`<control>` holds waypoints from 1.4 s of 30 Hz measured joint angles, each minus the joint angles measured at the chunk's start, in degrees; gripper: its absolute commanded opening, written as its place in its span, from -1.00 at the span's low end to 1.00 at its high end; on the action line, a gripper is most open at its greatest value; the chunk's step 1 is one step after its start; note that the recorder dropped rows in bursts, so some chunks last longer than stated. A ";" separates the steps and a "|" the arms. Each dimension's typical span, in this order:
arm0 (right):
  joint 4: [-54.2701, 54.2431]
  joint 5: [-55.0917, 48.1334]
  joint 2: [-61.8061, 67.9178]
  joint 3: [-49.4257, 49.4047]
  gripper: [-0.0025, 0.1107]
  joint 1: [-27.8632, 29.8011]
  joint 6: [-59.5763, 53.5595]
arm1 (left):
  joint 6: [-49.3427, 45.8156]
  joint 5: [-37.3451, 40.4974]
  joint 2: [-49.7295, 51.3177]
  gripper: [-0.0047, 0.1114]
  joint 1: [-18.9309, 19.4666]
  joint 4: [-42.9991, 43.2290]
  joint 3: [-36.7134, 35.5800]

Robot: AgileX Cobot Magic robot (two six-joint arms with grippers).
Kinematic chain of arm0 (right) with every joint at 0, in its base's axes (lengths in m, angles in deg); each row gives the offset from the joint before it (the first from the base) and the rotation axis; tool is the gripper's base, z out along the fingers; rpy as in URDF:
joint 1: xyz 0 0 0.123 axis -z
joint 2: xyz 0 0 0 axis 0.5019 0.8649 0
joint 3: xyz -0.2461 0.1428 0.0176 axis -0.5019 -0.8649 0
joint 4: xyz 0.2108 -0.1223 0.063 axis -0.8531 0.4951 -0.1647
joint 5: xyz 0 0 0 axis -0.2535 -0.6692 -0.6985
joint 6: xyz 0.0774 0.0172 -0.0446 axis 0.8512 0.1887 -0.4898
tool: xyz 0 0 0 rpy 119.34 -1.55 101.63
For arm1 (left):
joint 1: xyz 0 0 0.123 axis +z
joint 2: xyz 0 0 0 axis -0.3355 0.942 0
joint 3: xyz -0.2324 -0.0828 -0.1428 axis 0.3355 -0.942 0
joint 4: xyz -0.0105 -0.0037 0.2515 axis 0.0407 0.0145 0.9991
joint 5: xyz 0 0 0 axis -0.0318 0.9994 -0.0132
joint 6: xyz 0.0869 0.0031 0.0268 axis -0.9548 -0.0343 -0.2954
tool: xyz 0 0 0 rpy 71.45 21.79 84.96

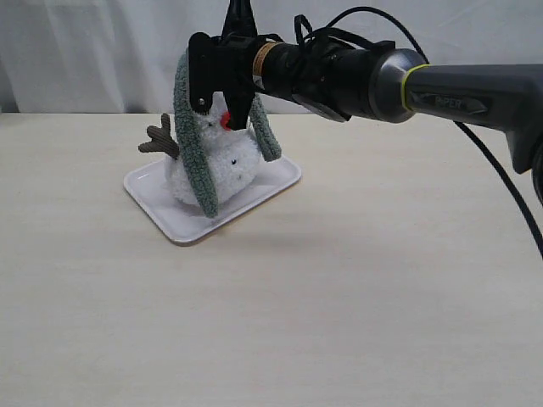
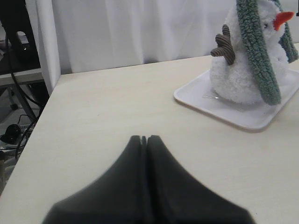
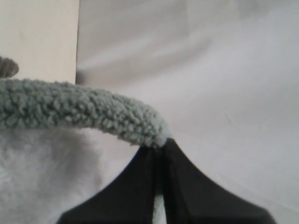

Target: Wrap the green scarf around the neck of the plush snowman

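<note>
**Operator:** Where is the plush snowman?

**Technician:** It stands on a white tray on the table, upper left of centre in the exterior view. Its orange nose faces the camera. One brown twig arm sticks out toward the left of the frame.

**Operator:** Where is the green scarf?

**Technician:** It is draped over the snowman from above. One length hangs down the front of the body, left of the nose, and its rounded end sits low, near the tray. The other length hangs right of the nose and ends partway down the body. The left length lies against the white plush.

**Operator:** Is the scarf seated at the neck?

**Technician:** Cannot tell. In the exterior view the right arm covers most of the head and the crease below it.

**Operator:** What is the state of the right hand?

**Technician:** Its fingers are pressed together and pinch the scarf at their tips. In the right wrist view the scarf arches away from the fingertips over white plush. The arm enters from the right edge of the exterior frame and reaches across the upper part to the snowman's head.

**Operator:** What is the state of the left hand?

**Technician:** Its fingers are closed against each other with nothing between them. It hangs over bare table, well apart from the tray.
</note>
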 measured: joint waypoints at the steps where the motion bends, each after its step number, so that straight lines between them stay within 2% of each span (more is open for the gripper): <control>1: -0.93 0.14 0.00 0.00 -0.81 0.00 0.00 | 0.00 0.00 0.00 -0.92 0.00 0.00 0.00; 5: -4.14 0.64 0.13 0.23 -0.54 0.22 0.26 | 0.00 0.00 0.00 -0.92 0.00 0.00 0.00; 11: -4.72 0.63 0.63 0.34 0.01 0.36 2.58 | 0.00 0.00 0.00 -0.92 0.00 0.00 0.00; 13: -4.92 0.32 0.63 0.34 0.12 0.36 2.98 | 0.00 0.00 0.00 -0.92 0.00 0.00 0.00; 22: -14.73 -11.30 0.50 0.45 0.13 -1.32 7.02 | 0.00 0.00 0.00 -0.92 0.00 0.00 0.00; 39: -41.51 -30.49 -5.96 0.67 0.13 -1.73 7.60 | 0.00 0.00 0.00 -0.92 0.00 0.00 0.00; 42: -46.62 -36.36 -6.49 3.37 0.09 -1.73 8.02 | 0.00 0.00 0.00 -0.92 0.00 0.00 0.00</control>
